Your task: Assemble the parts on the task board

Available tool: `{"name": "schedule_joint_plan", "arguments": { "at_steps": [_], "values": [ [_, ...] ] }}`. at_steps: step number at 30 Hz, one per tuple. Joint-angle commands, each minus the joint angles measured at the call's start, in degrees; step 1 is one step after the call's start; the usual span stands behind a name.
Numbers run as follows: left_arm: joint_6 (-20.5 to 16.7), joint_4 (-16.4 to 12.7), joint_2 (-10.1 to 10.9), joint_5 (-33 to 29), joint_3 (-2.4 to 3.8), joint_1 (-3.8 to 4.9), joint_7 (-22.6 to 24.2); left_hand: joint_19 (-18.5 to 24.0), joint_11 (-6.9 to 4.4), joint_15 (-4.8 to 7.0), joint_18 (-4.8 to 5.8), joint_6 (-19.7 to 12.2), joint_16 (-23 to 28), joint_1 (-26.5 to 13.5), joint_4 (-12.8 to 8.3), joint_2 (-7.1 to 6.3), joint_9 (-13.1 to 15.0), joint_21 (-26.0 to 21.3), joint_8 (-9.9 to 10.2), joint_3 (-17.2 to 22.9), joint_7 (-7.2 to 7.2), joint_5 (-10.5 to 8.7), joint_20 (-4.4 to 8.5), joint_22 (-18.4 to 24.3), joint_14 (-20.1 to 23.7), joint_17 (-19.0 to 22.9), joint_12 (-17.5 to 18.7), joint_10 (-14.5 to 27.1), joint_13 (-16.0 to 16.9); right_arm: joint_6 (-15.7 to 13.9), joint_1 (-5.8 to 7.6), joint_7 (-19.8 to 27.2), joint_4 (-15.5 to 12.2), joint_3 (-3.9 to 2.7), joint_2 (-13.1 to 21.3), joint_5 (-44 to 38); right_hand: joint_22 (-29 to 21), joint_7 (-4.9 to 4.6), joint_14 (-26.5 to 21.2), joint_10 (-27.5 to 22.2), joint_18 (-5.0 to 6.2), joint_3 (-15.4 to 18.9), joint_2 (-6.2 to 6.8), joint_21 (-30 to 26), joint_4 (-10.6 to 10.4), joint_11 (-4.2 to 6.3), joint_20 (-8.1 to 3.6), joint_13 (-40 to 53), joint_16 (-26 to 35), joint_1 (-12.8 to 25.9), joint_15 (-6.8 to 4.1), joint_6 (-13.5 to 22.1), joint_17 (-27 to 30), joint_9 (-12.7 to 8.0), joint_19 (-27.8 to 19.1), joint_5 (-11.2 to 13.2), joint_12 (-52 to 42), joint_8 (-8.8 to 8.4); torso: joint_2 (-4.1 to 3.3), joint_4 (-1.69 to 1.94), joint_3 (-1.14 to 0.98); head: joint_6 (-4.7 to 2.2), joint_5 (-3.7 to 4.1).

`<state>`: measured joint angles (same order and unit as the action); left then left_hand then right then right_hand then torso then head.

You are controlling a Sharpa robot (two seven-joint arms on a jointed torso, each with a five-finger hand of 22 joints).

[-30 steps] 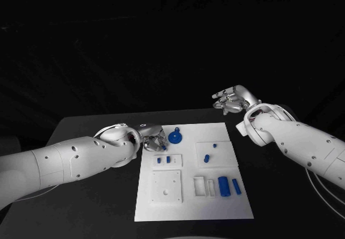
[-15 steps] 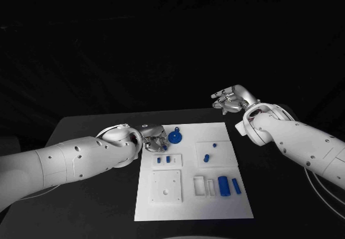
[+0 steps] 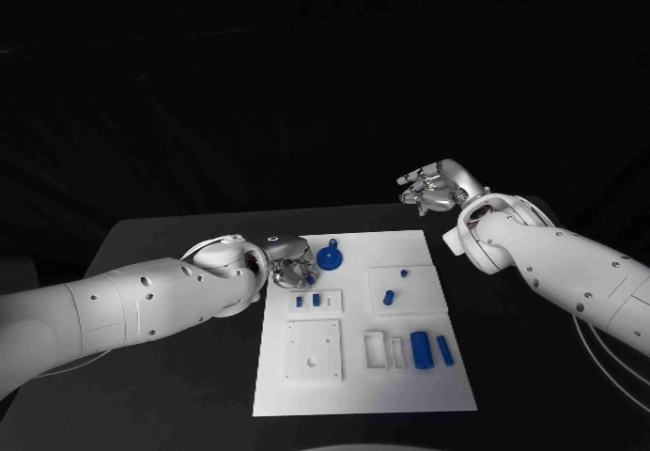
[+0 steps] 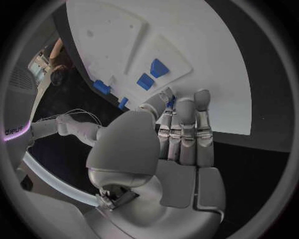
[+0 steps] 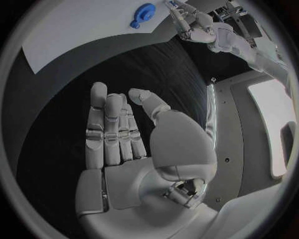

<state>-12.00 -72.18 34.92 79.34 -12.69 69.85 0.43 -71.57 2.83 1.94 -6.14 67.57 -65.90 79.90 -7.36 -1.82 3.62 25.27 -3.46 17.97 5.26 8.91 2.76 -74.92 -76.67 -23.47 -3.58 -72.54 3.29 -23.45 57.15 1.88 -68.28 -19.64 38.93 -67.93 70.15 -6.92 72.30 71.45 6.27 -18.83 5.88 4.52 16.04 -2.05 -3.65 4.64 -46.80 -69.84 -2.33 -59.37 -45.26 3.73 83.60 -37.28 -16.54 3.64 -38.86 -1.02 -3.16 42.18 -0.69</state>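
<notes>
- The task board is a white plate lying flat in the middle of the black bench; every place below is given from this board.
- The left robot hand sits at the board's far left corner, over its edge. In the left wrist view its fingers lie straight and side by side, with the tips over the board's edge and a small speck of blue at the fingertips. I cannot tell whether it has hold of anything.
- Just beside that hand, on the far part of the board, lies a round blue disc with a small tab; the right wrist view shows it too.
- On a raised white square near the board's left side stand two small blue blocks, close together.
- Another raised white tile on the board's far right part carries a small blue peg and a short blue piece.
- In the board's near right part lie a blue cylinder and, just beside it, a thinner blue bar, next to white slotted frames.
- A square white plate with small holes sits on the board's near left part.
- The right robot hand is raised beyond the board's far right corner, well apart from it. In its own wrist view the palm is bare, the fingers are stretched out and it holds nothing.
</notes>
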Motion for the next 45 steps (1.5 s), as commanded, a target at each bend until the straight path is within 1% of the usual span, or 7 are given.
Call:
{"name": "schedule_joint_plan", "arguments": {
  "at_steps": [1, 11, 21, 25, 27, 33, 45],
  "values": [
    [1.5, -0.2, -0.1, 0.4, -0.19, -0.17, -0.3, -0.2, -0.1, 0.21, -0.43, 0.3, 0.3, 0.2, -0.3, -0.36, 0.1, 0.1, -0.2, 0.1, 0.28, -0.22, 0.36, -1.1, -0.4, -0.1, 0.2, -0.3, 0.1, 0.8, -0.02, 0.4, 0.0, -0.02, 0.0, -0.2, 0.1, -0.45, -0.5, 0.1, 1.41, -0.4, -0.06, 0.2, 0.0, -0.05, 0.13, 0.0, 0.2, -0.1, 0.09, 0.0, 0.1, 0.0, 0.9, -0.4, 0.2, -0.09, -0.01, 0.02, 0.02, 0.04, -0.01],
    [1.0, -0.1, -0.2, 0.6, -0.27, -0.16, -0.4, -0.1, 0.49, -0.14, -0.55, -1.3, 0.3, 0.3, -0.7, -1.15, 0.0, 0.1, -0.1, 0.3, 0.66, -0.59, 0.17, -1.1, -0.3, -0.2, 0.2, 1.3, 0.1, 0.8, -0.02, 0.4, 0.0, -0.02, 0.0, -0.2, 0.2, -0.45, -0.5, 0.1, 1.41, -0.4, -0.09, 0.2, 0.0, -0.05, 0.14, 0.0, 0.1, 0.0, 0.1, -0.1, 0.2, 0.0, 1.0, -0.4, 0.3, -0.09, 0.0, -0.01, 0.0, 0.04, 0.02],
    [-0.5, 0.0, -0.1, 0.7, -0.46, -0.16, 0.0, 0.0, 1.56, -0.95, -1.11, -6.1, 0.3, -0.6, -0.6, -3.98, -0.1, -0.2, -0.1, 1.2, 1.14, -1.63, -0.62, -1.0, 0.1, -0.2, 0.2, 4.4, 0.1, 0.9, -0.02, 0.4, 0.1, -0.02, 0.0, -0.2, 0.3, -0.47, -0.1, 0.0, 1.49, -0.4, -0.09, 0.3, 0.0, -0.13, 0.09, -0.1, -0.2, 0.1, 0.07, 0.2, 0.1, 0.0, 1.4, -0.4, 0.4, -0.08, 0.01, -0.04, 0.0, -0.01, 0.03],
    [-1.2, 0.1, 0.0, 0.7, -0.47, -0.16, 0.0, 0.1, 1.96, -1.25, -1.32, -6.7, 0.3, -0.6, -0.4, -4.59, -0.1, -0.4, -0.1, 1.2, 1.41, -1.84, -0.92, -0.9, 0.4, -0.1, 0.2, 5.6, 0.0, 0.9, -0.02, 0.4, 0.2, -0.02, 0.0, -0.2, 0.6, -0.54, 0.5, -0.7, 1.63, -0.6, -0.09, 0.7, 0.0, -0.42, 0.05, -0.4, -0.8, 0.2, 0.11, 0.3, -0.2, 0.0, 1.9, -0.5, 1.0, -0.09, 0.0, -0.04, -0.03, 0.03, 0.04],
    [-1.5, 0.2, 0.0, 0.7, -0.48, -0.17, 0.1, 0.1, 2.02, -1.32, -1.41, -7.4, 0.4, -0.7, -0.2, -4.75, -0.1, -0.6, -0.1, 1.1, 1.44, -1.91, -1.03, -0.9, 0.6, 0.0, 0.2, 5.8, 0.0, 0.9, -0.02, 0.4, 0.2, -0.02, 0.0, -0.2, 0.7, -0.62, -0.1, -1.2, 1.83, -1.0, 0.02, 0.6, 0.0, -0.83, 0.28, -0.9, -0.2, 0.5, 0.33, 0.3, 0.2, 0.0, 1.6, -0.5, 2.1, -0.06, 0.0, -0.05, -0.02, 0.02, 0.08],
    [-2.3, 0.3, 0.1, 0.6, -0.47, -0.17, 0.1, 0.0, 2.2, -1.5, -1.58, -9.4, 1.3, 0.0, 0.8, -5.22, 0.0, -1.8, -0.2, 0.3, 1.7, -2.17, -1.3, -0.7, 0.9, 0.5, 0.2, 6.3, 0.1, 1.0, -0.03, 0.4, 0.2, -0.02, 0.0, -0.2, 1.2, -0.67, 0.0, -0.6, 2.05, -1.4, 0.14, 0.6, 0.0, -0.87, 0.43, -0.8, -0.3, 0.7, 0.4, 0.3, 0.7, 0.0, 1.5, -0.5, 3.8, -0.1, 0.0, -0.03, -0.02, -0.03, 0.07],
    [-2.7, 0.9, 0.7, 0.4, -0.44, -0.16, 0.3, 0.0, 2.39, -1.58, -1.62, -9.5, 1.6, 1.0, 0.8, -5.49, 0.0, -2.4, -0.2, 0.3, 1.75, -2.1, -1.35, -0.9, 1.1, 0.7, 0.2, 6.8, 0.1, 3.4, -0.18, -0.2, -0.4, -0.02, 0.5, -0.8, 1.8, -0.83, 0.7, -1.4, 2.8, -3.0, 0.3, 1.0, 0.0, -1.74, 0.72, -1.0, -1.2, 1.2, 0.73, 0.0, 0.7, 0.0, 2.3, 0.0, 8.1, -0.08, -0.01, -0.06, -0.01, -0.1, 0.12]
  ]
}}
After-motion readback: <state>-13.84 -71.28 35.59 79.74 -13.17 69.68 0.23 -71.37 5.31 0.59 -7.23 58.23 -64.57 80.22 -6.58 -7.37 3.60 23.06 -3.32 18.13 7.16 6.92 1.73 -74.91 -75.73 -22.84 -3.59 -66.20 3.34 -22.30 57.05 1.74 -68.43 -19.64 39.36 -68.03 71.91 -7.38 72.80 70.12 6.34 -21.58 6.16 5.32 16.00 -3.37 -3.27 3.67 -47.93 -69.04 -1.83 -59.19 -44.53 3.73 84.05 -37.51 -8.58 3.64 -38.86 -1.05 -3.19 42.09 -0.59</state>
